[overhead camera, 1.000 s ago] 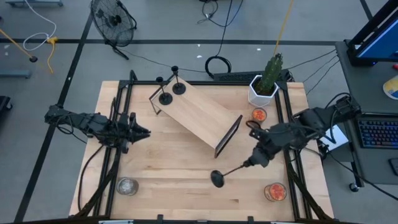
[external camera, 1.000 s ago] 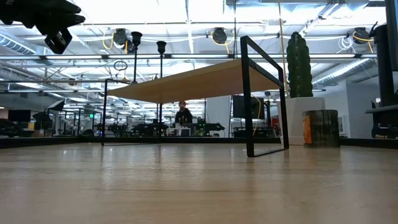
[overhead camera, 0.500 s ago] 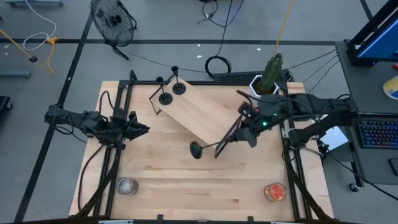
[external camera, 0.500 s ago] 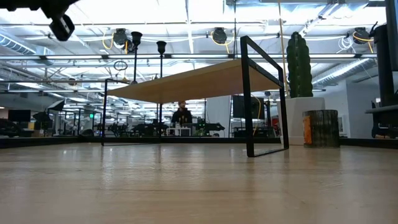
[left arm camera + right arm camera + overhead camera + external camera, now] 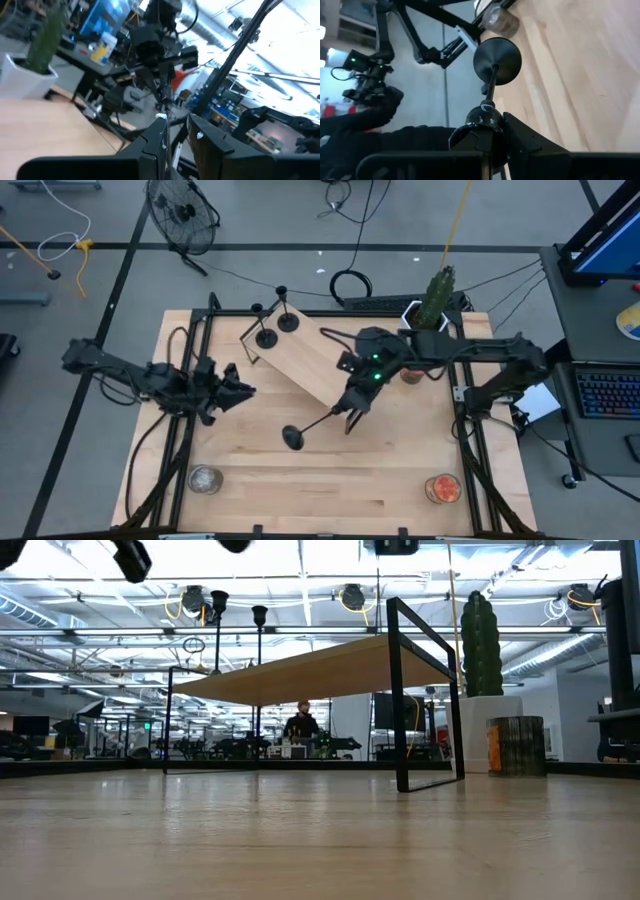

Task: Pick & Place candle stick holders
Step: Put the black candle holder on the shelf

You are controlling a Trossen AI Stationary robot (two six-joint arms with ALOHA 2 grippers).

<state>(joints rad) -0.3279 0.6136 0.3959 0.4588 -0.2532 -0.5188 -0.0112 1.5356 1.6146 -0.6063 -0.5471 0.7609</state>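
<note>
The right tool is clamped on the cup end of a candle stick holder, carried above the counter; stiff, slippery metal with a heavy disc, better gripped lower.

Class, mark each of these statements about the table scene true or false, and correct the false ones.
1. The right gripper holds a candle stick holder in the air, lying sideways. True.
2. Three holders stand on the wooden shelf. False: two standing holders are there, at its far-left end.
3. The potted cactus stands at the table's far-right corner. True.
4. The left gripper grips a holder. False: it holds nothing, over the table's left side.
5. The glass jar sits on the shelf. False: it sits on the table, near-left corner.
</note>
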